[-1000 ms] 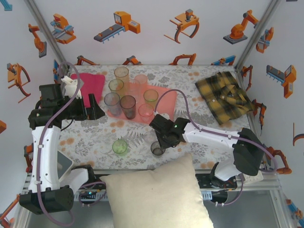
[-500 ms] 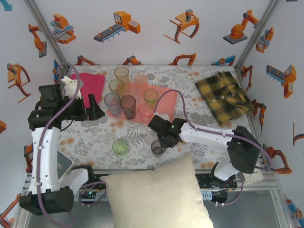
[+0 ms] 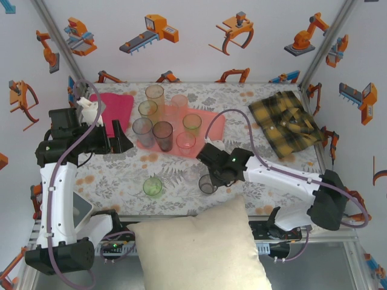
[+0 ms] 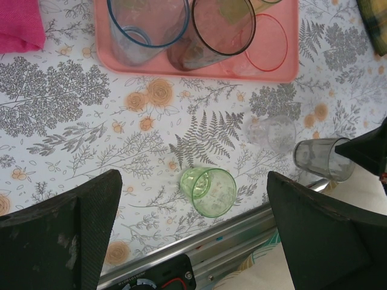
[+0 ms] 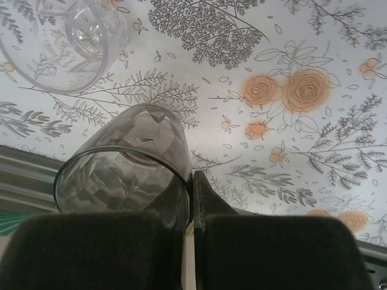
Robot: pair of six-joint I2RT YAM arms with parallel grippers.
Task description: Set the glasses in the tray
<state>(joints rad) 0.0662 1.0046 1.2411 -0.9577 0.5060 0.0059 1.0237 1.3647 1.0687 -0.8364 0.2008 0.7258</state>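
— What changed?
— The right gripper (image 3: 211, 180), clenched on the smoky grey tumbler (image 3: 207, 184) by its rim, has shifted it rightward, tilted, near the surface's front edge. The tray (image 3: 213, 123) waits beyond. The left gripper (image 4: 193, 181) hangs released.

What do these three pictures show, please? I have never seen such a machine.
These are two robot arms fixed at the near edge of a table. One picture looks down from above; the other two come from cameras on the wrists. The left hand is open and empty, above the table. The right hand pinches the rim of a grey glass. A green glass and a clear glass stand on the flowered table. Further back, a pink tray carries several more glasses. A pink cloth, a yellow checked shirt and a cream cushion also lie there.
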